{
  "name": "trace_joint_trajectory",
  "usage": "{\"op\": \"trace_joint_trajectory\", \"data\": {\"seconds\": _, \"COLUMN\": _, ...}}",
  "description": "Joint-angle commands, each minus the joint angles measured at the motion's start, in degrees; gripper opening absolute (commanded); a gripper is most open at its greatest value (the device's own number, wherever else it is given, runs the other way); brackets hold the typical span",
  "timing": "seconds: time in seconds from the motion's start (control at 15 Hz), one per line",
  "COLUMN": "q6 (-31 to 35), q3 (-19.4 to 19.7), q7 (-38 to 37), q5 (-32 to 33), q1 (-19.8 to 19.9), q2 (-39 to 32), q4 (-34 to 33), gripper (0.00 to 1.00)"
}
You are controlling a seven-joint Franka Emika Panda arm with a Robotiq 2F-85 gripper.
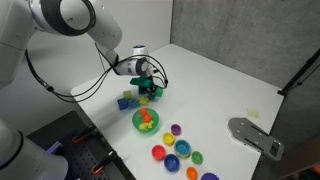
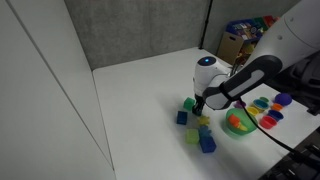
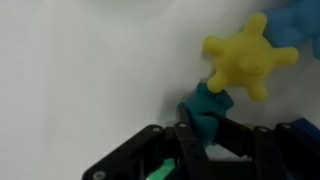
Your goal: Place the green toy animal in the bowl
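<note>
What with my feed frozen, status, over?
Hand low, grip unclear. Green toy at hand, not in bowl. Yellow toy crowding it.

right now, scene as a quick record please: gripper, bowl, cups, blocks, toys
gripper: lowered, jaws unclear
bowl: green, apart from gripper, orange and yellow pieces inside
cups: small, coloured, scattered past the bowl
blocks: blue and green, near the gripper
yellow toy: spiky, ahead of gripper, wrist view
teal piece: at the gripper's fingers
</note>
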State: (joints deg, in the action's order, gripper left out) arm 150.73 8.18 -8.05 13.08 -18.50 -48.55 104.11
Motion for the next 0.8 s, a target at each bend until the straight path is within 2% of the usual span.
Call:
{"op": "trace_joint_trajectory", "data": {"seconds": 0.0, "q6": -0.5, "q3": 0.9, "q7": -1.8, "q5": 0.9, "q1": 1.1, "q2": 4.5, "q4": 3.2, "gripper": 0.03}}
{"op": "trace_joint_trajectory", "data": {"seconds": 0.4, "q6": -0.9, "q3": 3.0, "q7": -3.0, "q5": 1.6, "q1": 2.1, "q2": 13.3, "q4": 10.9, "gripper": 0.05}}
{"op": "trace_joint_trajectory", "data": {"seconds": 0.73, "q6": -4.3, "q3": 3.6, "q7": -4.6, "q5": 3.4, "q1": 2.4, "q2": 22.4, "q4": 20.6, "gripper": 0.05}}
